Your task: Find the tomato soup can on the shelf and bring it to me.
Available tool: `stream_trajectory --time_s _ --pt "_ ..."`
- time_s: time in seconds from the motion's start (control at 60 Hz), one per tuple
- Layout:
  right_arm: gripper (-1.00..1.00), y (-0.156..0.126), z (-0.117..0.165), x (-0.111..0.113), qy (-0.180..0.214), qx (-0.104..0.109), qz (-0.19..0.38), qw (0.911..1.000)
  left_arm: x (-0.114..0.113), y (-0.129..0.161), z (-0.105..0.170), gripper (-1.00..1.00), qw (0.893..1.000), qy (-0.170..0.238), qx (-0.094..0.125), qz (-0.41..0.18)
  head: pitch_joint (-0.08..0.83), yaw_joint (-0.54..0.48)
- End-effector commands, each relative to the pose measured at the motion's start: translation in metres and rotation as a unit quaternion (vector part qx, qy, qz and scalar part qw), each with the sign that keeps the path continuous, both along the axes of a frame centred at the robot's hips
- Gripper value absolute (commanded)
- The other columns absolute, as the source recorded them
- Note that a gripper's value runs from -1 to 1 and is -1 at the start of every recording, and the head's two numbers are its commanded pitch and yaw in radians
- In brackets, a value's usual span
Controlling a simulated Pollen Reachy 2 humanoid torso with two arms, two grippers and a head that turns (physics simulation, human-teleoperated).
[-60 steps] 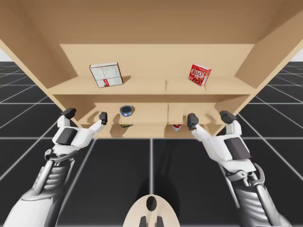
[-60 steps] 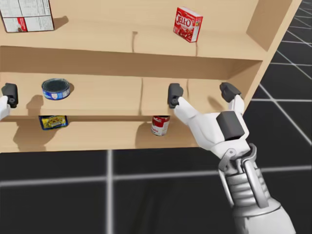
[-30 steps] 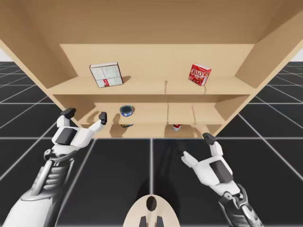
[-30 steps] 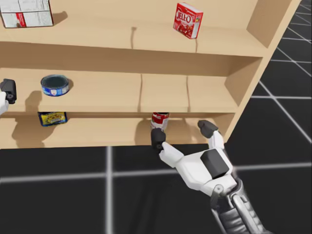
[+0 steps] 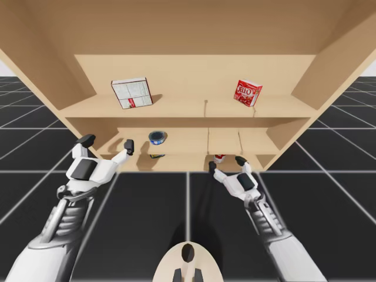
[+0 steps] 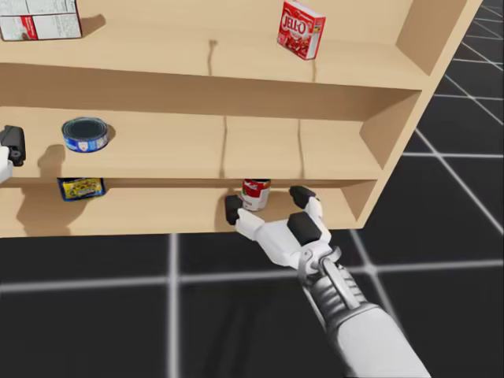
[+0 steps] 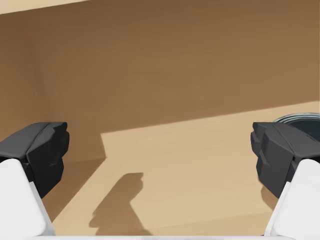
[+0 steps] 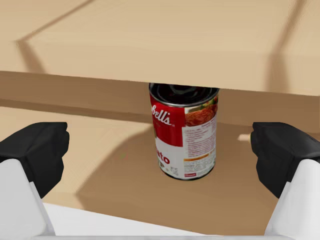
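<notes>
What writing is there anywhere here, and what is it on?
Red and white can: white script, cut off by the curve; small print illegible.
Red box: white lettering, too small to trust.
White box, blue tin, yellow tin: print blurred.

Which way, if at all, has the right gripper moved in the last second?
Yes. In the high view my right gripper has shifted left and slightly up, now facing the red and white can.
</notes>
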State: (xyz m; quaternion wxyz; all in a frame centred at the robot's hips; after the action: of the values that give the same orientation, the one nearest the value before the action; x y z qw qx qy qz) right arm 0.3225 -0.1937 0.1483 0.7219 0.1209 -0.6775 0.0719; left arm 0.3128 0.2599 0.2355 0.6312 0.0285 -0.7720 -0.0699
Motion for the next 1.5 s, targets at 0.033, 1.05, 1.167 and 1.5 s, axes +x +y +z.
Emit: stream_trajectory --time_s 0.033,1.05,1.167,1.5 --pt "-1.0 0.011 -0.015 0.039 0.023 -0.001 -0.013 0.9997 0.0 0.0 0.0 -1.0 1.0 0.001 0.001 0.002 0.579 -0.21" --pt "1.0 0.021 -0.002 0.065 -0.019 0.003 -0.009 0.9998 0.002 -0.002 -0.002 -1.0 1.0 0.003 0.004 0.003 0.582 -0.21" --pt "1.0 0.017 0.009 0.055 -0.037 -0.003 -0.013 0.9992 0.002 -0.002 -0.002 -1.0 1.0 0.003 0.005 0.003 0.58 -0.21" --pt "1.0 0.008 -0.005 -0.002 -0.007 0.002 -0.005 1.0 0.002 -0.002 -0.002 -1.0 1.0 0.003 0.005 0.003 0.577 -0.22"
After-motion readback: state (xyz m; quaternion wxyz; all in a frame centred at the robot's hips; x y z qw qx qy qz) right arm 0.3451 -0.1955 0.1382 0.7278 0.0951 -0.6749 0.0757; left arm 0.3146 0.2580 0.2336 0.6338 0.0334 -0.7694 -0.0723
